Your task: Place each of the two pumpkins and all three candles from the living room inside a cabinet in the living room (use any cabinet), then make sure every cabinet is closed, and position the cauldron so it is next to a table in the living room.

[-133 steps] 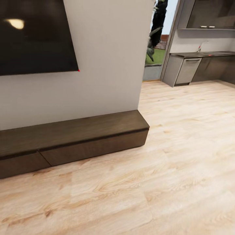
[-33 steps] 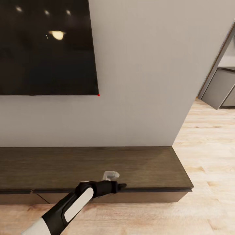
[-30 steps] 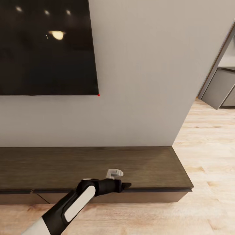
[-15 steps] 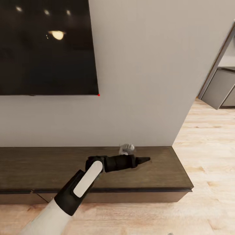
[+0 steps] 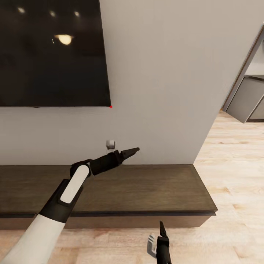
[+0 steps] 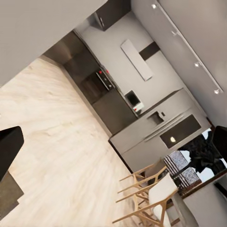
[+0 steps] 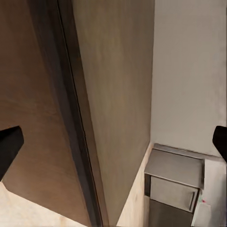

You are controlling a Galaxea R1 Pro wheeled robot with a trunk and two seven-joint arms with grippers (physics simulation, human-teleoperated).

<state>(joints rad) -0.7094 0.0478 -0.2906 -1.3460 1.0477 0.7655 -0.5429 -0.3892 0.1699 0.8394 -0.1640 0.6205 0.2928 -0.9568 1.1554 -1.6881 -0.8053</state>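
The long, low dark-brown cabinet (image 5: 154, 187) runs along the wall under the television, and its flat drawer fronts (image 5: 146, 221) look shut. My left gripper (image 5: 131, 151) hangs in the air above the cabinet's back edge, close to the white wall, open and empty. My right gripper (image 5: 161, 229) rises at the bottom edge, in front of the cabinet. Its fingertips (image 7: 9, 146) stand wide apart with nothing between them, facing the cabinet's top (image 7: 113, 85). The pumpkins, candles, cauldron and table are out of view.
A large black television (image 5: 51, 55) hangs on the white wall (image 5: 161, 91). Light wood floor (image 5: 234, 176) opens to the right toward grey kitchen units (image 5: 249, 102). The left wrist view looks across the floor to a kitchen with wooden chairs (image 6: 151, 194).
My left arm has lifted from the cabinet's front edge up and back to the wall above it. The right gripper has come into view at the bottom.
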